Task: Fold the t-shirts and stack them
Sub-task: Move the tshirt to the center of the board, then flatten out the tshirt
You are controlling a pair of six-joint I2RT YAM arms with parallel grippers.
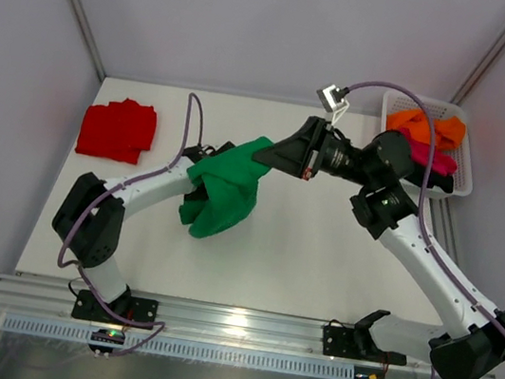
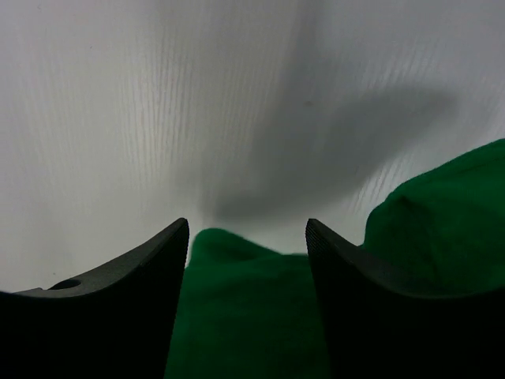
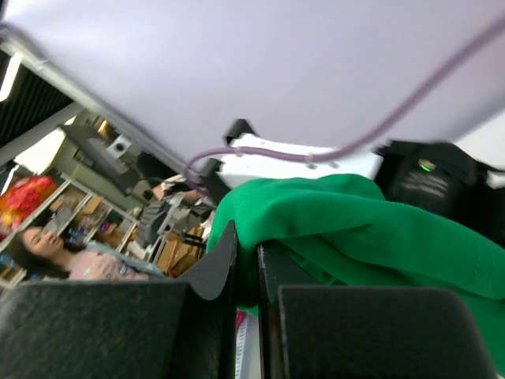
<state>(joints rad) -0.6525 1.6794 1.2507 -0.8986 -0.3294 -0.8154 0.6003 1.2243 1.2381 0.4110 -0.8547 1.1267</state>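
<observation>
Jaws of the right gripper (image 3: 246, 238) stand almost closed, pinching an edge of the green t-shirt (image 3: 355, 221) between them. In the overhead view this gripper (image 1: 264, 159) holds the shirt's upper right corner above the table (image 1: 318, 258), near the middle of the frame, and the cloth (image 1: 223, 194) hangs down and to the left in a loose bunch. The left gripper (image 2: 247, 223) has its fingers (image 2: 134, 284) well apart, with green cloth (image 2: 245, 316) lying in the gap between them and more of it at the right edge of that view. From above, this gripper is hidden under the shirt. A red t-shirt (image 1: 118, 128) lies folded at the upper left of the table, well apart from the green one. At the upper right, a white mesh basket (image 1: 467, 177) holds an orange t-shirt (image 1: 426, 126) and a magenta t-shirt (image 1: 433, 160), crumpled together.
</observation>
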